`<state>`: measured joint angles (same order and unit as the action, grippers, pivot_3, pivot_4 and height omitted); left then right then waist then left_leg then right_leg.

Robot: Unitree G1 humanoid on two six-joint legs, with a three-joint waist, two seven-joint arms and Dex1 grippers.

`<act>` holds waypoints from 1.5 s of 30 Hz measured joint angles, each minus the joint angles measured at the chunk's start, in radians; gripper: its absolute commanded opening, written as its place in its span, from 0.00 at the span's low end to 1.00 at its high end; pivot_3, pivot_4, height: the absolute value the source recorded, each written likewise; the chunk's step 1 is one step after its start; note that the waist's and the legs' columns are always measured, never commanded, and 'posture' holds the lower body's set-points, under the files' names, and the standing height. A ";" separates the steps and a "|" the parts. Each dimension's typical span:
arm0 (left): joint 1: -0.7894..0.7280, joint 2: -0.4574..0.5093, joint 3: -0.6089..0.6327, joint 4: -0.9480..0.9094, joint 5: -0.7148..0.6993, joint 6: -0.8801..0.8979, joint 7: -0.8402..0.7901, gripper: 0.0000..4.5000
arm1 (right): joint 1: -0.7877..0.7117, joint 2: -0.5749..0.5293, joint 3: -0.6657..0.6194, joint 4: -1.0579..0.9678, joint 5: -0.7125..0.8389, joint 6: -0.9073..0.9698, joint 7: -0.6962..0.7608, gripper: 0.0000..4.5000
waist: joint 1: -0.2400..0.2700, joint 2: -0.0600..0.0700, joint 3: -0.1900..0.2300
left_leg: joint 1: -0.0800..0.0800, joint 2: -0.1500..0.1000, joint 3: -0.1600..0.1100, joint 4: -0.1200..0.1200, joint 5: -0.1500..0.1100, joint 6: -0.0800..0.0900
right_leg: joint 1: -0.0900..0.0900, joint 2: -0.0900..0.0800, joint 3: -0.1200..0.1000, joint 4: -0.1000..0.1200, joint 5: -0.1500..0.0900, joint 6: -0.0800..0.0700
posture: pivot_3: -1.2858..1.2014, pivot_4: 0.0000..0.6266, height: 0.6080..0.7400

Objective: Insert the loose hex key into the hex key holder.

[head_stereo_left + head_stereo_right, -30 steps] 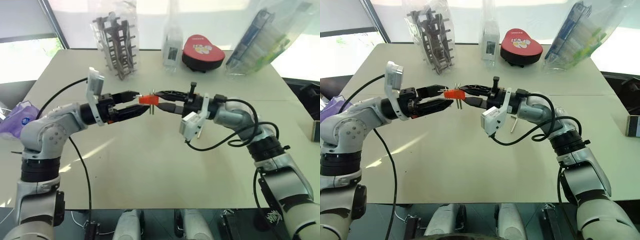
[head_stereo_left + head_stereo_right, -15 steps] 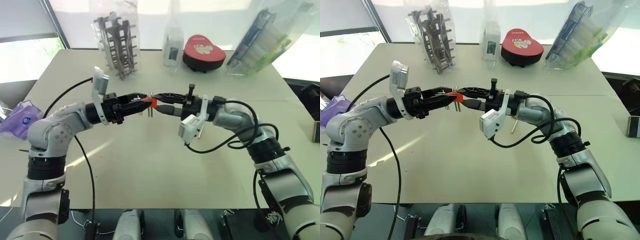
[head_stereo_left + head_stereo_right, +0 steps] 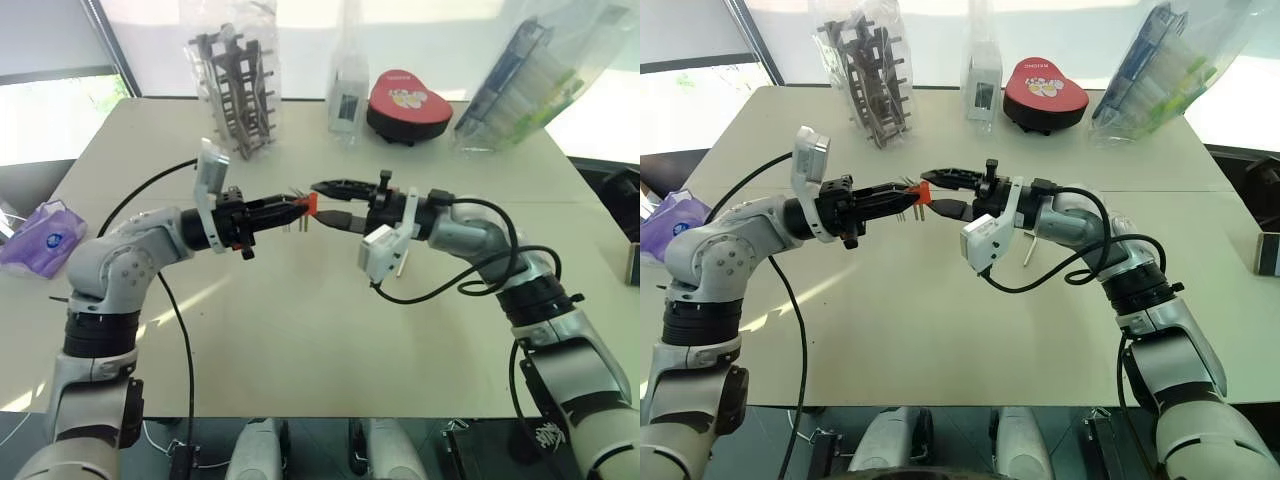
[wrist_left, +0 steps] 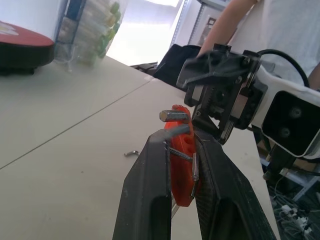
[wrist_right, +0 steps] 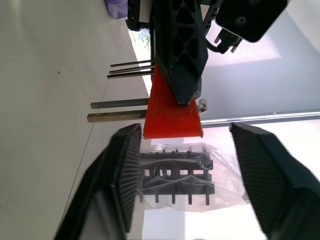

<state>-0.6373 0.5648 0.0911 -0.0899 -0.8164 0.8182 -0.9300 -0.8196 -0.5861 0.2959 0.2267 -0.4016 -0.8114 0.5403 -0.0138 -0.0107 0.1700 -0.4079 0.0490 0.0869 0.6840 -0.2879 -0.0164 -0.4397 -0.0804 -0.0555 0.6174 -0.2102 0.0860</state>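
Left gripper (image 3: 296, 207), centre of the frame: fingers together, clamped on the hex key holder (image 3: 309, 204). It holds the holder in the air above the table (image 3: 300, 340).
- Left wrist view: both black fingers (image 4: 150, 200) pinch the flat sides of the orange block. The block's lower part is sunk between them and ends above the frame's bottom edge.
- The metal keys stick out of the block sideways. Their number is hard to make out in the head views. In the right wrist view two thick ones and a few thin ones show.

Right gripper (image 3: 322, 202), just right of centre: jaws apart, one finger on each side of the holder's free end. The right wrist view shows clear gaps between its pads (image 5: 125, 165) and the block, so there is no contact. Its wrist camera housing hangs below it and covers part of the table.

Loose hex key (image 3: 1028, 250): a thin pale rod lying on the table right of centre, just beside that housing and partly behind it. Its bend is too small to resolve. It is apart from both grippers.

Background, top of the frame:
- A bagged grey rack (image 3: 235, 85).
- A clear pack (image 3: 347, 90), top cut off.
- A red heart-shaped box (image 3: 405, 100).
- A large bag (image 3: 530, 75), cut by the upper right corner.

A purple packet (image 3: 45, 235) sits at the left edge, partly out of frame. In the left wrist view a person (image 4: 280, 30) in a white top stands behind the right gripper, cropped at the top.
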 measured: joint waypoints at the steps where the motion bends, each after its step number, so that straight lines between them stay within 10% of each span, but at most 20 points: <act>1: 0.000 0.000 0.000 0.002 0.002 -0.002 0.000 0.03 | 0.002 -0.001 0.000 -0.006 0.005 0.002 0.001 0.99 | 0.000 0.000 0.000 | 0.000 0.000 0.000 0.000 0.000 0.000 | 0.000 0.000 0.000 0.000 0.000 0.000 | 0.52 0.24 1.00; 10: 0.000 -0.002 -0.002 0.002 0.055 -0.054 0.002 0.03 | 0.090 -0.055 -0.030 -0.056 0.186 0.194 0.128 0.99 | 0.003 0.000 0.000 | 0.000 0.000 0.000 0.000 0.000 0.000 | 0.001 0.000 0.000 0.000 0.000 0.000 | 0.52 0.24 1.00; 25: 0.017 -0.019 -0.011 -0.029 0.130 -0.113 0.038 0.03 | 0.169 0.020 -0.273 -0.507 0.652 1.995 0.044 0.99 | 0.004 0.000 0.000 | 0.000 0.000 -0.001 0.000 -0.003 0.006 | 0.000 0.000 0.000 0.001 0.000 0.000 | 0.52 0.24 1.00; 45: 0.039 -0.019 -0.018 -0.061 0.133 -0.112 0.067 0.03 | 0.122 0.167 -0.247 -0.369 0.599 2.349 -0.252 0.99 | 0.002 0.000 0.000 | -0.001 0.000 -0.001 0.000 -0.003 0.006 | 0.000 0.000 0.000 0.000 0.000 0.000 | 0.52 0.24 1.00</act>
<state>-0.5988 0.5454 0.0730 -0.1512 -0.6834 0.7058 -0.8630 -0.6974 -0.4188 0.0486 -0.1418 0.1975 1.5374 0.2880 -0.0117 -0.0107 0.1697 -0.4088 0.0485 0.0858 0.6841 -0.2914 -0.0101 -0.4398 -0.0803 -0.0558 0.6173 -0.2102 0.0859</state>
